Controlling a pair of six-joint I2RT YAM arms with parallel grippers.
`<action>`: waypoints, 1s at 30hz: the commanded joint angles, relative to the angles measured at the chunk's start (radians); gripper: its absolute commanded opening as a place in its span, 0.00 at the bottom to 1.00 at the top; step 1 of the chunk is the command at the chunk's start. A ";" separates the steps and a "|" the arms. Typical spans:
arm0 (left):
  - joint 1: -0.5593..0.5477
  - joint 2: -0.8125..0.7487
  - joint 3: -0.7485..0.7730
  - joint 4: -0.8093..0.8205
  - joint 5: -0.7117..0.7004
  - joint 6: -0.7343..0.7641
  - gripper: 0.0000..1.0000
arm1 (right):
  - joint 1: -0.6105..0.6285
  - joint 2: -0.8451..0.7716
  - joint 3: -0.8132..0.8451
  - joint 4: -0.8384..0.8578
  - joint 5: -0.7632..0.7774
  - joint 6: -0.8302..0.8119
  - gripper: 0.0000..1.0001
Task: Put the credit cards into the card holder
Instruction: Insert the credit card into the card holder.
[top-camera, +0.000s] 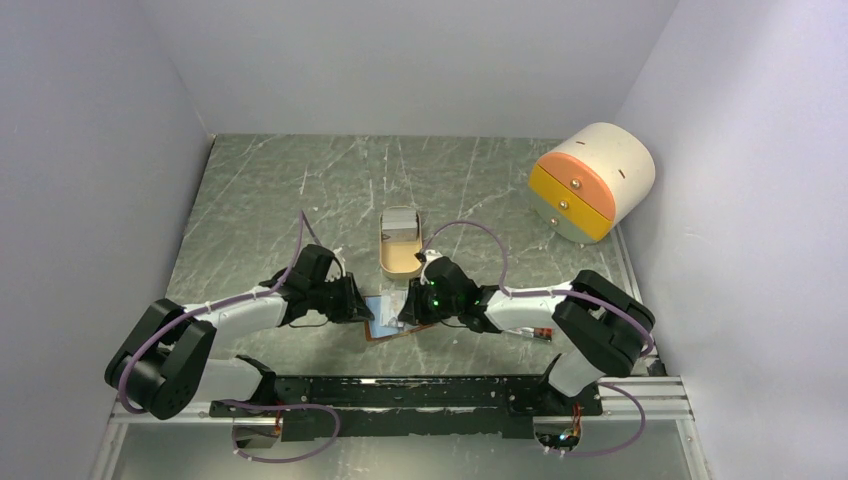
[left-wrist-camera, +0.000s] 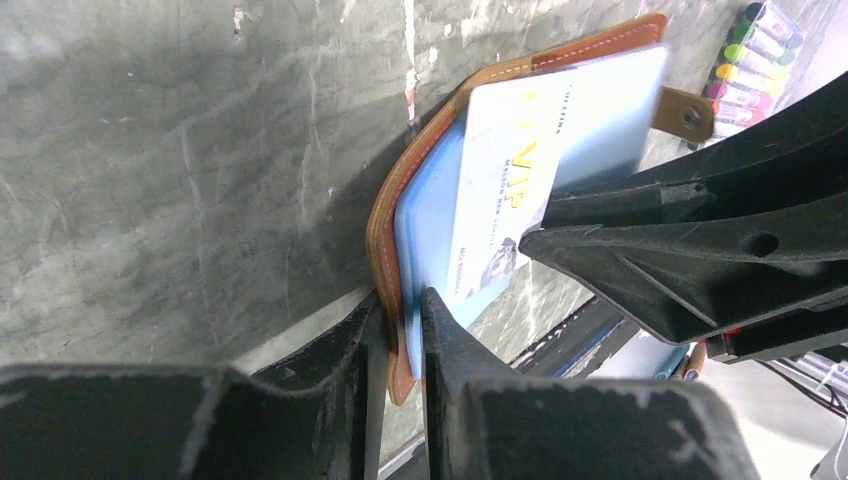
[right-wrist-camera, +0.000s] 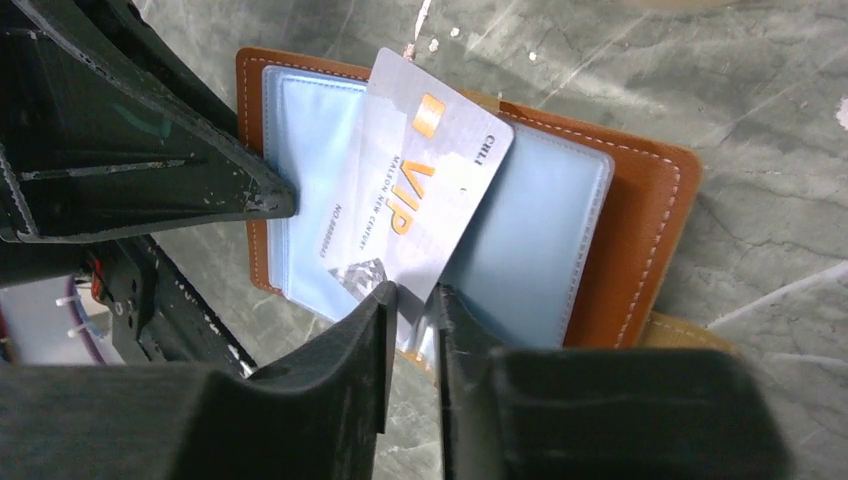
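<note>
1. The card holder (right-wrist-camera: 640, 240) is lying open on the bench (right-wrist-camera: 780, 120), between the two arms. The left jaws are clamping its soft leather edge.
2. The right jaws are pinching the VIP credit card (right-wrist-camera: 420, 190) by its near edge, tilted across the clear sleeves.
3. I'm judging the card light, stiff and slick, so an edge grip is suiting it. The floppy holder is needing that pinning.

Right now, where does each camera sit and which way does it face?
Top external: above and behind the bases, facing down at the table; left arm and right arm show.
Left wrist: looks along the left gripper, pinching the card holder.
Right wrist: looks along the right gripper, holding the VIP credit card.
Both wrist views share holder and card.
</note>
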 joint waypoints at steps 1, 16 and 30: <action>0.008 0.007 0.033 -0.003 -0.035 0.026 0.22 | -0.013 0.005 -0.011 -0.009 -0.032 -0.030 0.18; 0.010 0.016 0.064 -0.029 -0.054 0.049 0.23 | -0.048 0.014 -0.015 -0.006 -0.102 -0.088 0.00; 0.009 -0.067 0.054 0.016 -0.018 0.067 0.26 | -0.080 0.107 0.109 -0.206 -0.222 -0.080 0.00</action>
